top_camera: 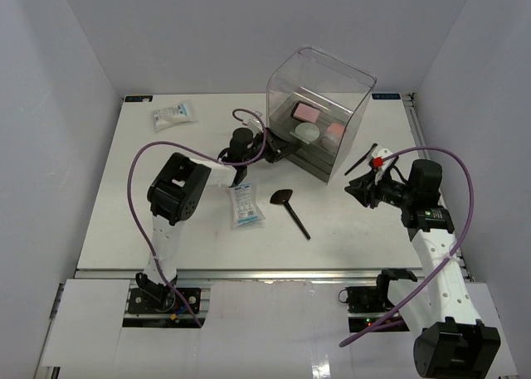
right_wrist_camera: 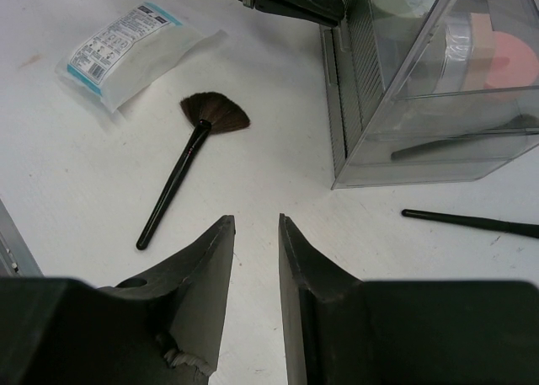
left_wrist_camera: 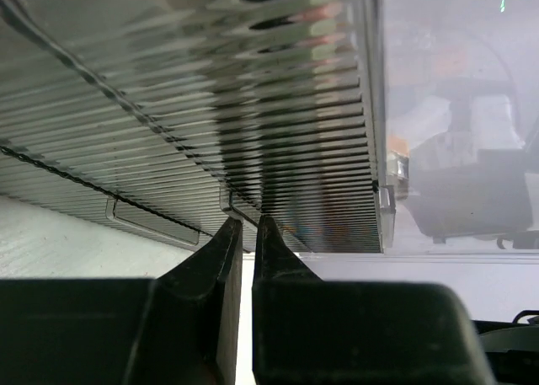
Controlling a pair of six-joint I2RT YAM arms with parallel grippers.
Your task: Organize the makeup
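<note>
The clear box (top_camera: 319, 105) stands at the back centre. Inside it lie a pink palette (top_camera: 305, 111), a pale round compact (top_camera: 308, 131) and a pink round one (top_camera: 335, 132). My left gripper (top_camera: 280, 150) is at the box's front left, its jaws almost closed on a small clear drawer handle (left_wrist_camera: 238, 210). A flat-headed black brush (top_camera: 290, 211) and a white-and-blue packet (top_camera: 246, 205) lie mid-table; both show in the right wrist view, brush (right_wrist_camera: 189, 162) and packet (right_wrist_camera: 135, 52). A slim black brush (top_camera: 362, 157) lies right of the box. My right gripper (top_camera: 358, 188) is open and empty above the table.
A second white-and-blue packet (top_camera: 172, 114) lies at the far left back. The ribbed grey drawer front (left_wrist_camera: 253, 107) fills the left wrist view. The table's right edge rail (top_camera: 415, 122) runs close to the right arm.
</note>
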